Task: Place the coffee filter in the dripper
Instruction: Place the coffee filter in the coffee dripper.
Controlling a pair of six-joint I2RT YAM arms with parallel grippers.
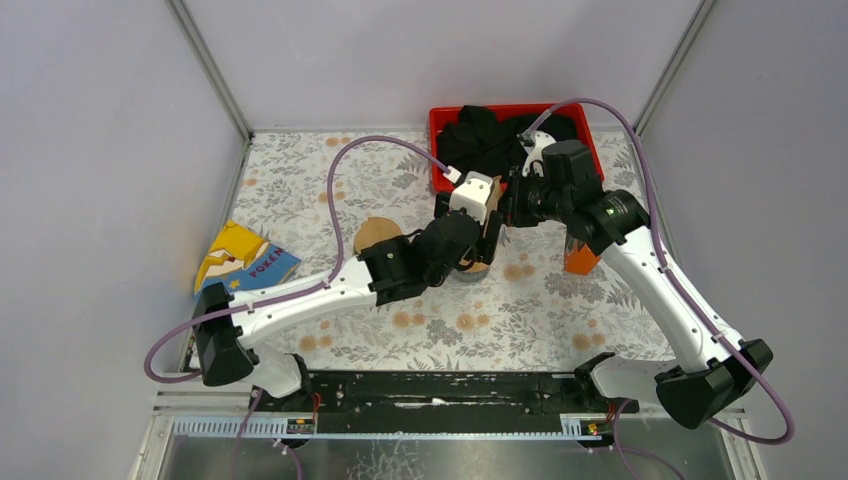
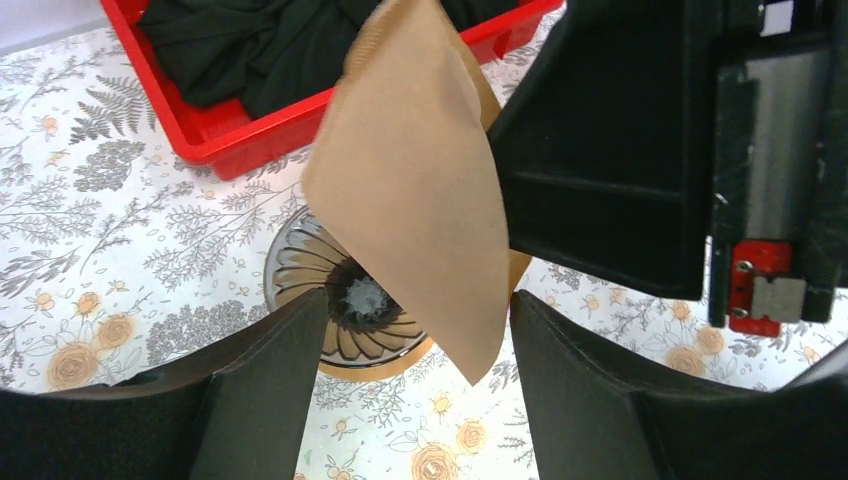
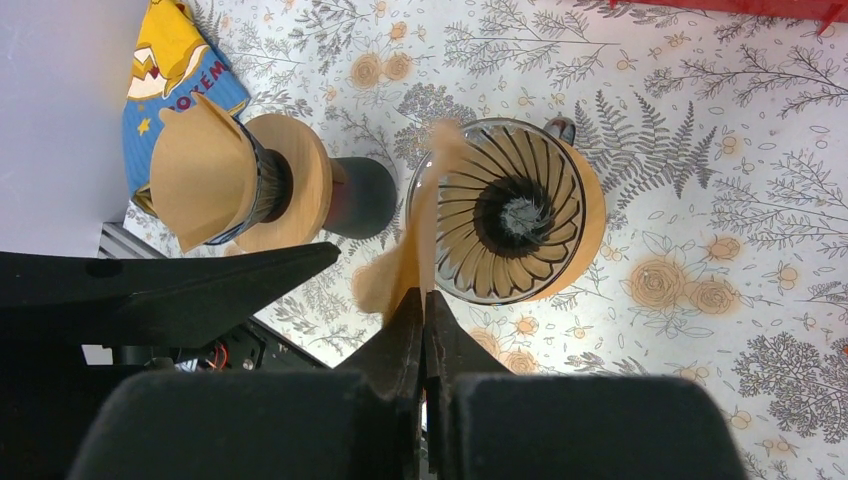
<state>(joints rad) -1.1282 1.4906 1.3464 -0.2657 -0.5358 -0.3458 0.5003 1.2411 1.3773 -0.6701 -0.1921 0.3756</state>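
filter (image 2: 415,190): a brown paper cone, folded flat, hanging in the air point-down just above the dripper; in the right wrist view it stands edge-on at the dripper's 9 o'clock rim.
dripper (image 3: 515,210): clear ribbed glass on a wooden collar, upright on the flowered table (image 1: 560,300), its bowl bare with no paper in it yet.
right gripper (image 3: 425,305): fingers pressed together on the filter's edge; it alone carries the paper.
left gripper (image 2: 410,330): fingers spread wide either side of the filter's lower tip, touching nothing that I can make out.
step: a judgement: the filter is over the target but flat, so this looks like the opening-and-seating stage, with the left fingers placed to help.
next move: the cone wants its point over the centre hole, toward 3 o'clock from where it hangs in the right wrist view, then lowering until its walls meet the ribs before the pinch lets go.
risk: a flat filter may lie across the rim, not sink in.
also there: a second dripper (image 3: 290,185) upright on a dark base with a filter at 9 o'clock; red bin (image 1: 437,122) of dark cloth at 12 o'clock.
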